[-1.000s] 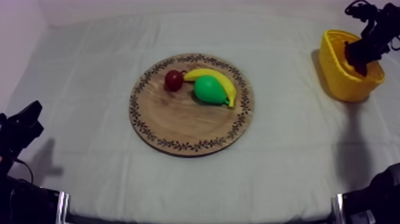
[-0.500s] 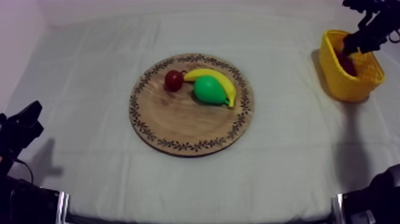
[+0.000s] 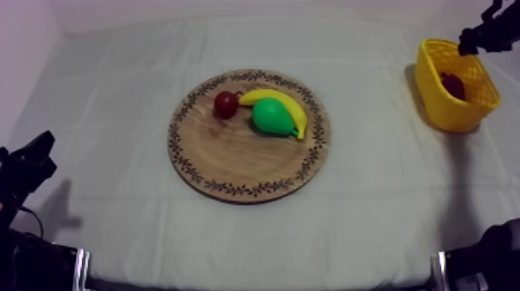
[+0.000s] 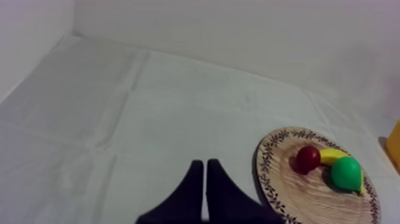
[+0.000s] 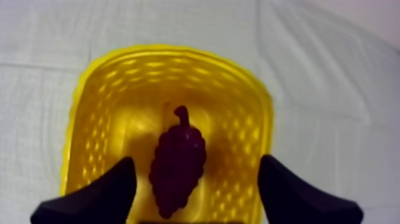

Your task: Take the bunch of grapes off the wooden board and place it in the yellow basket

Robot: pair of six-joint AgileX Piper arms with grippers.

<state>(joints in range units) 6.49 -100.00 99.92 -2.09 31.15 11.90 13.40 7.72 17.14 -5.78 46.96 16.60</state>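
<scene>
Grey-white cloth [image 3: 116, 116] covers the table. Near its middle lies the round wooden board [image 3: 232, 166], patterned along the rim. The yellow basket [image 3: 445, 108] stands well apart from the board, at the right arm's side of the table, toward the far edge. The right gripper [image 3: 473, 39] hangs above the basket, its fingers [image 5: 113, 190] spread wide with nothing between them. The left gripper [image 4: 205, 170] sits low at its own side, well apart from the board, with its fingers pressed together in a narrow wedge and holding nothing. On the board's far half the banana [image 3: 290, 104] curves round the pear [image 3: 271, 116] and touches it. The grapes [image 3: 453, 85] lie on the basket's floor, clear of the right fingers above. The red fruit [image 3: 226, 104] rests on the board just beside the banana's end, on the side away from the basket.
</scene>
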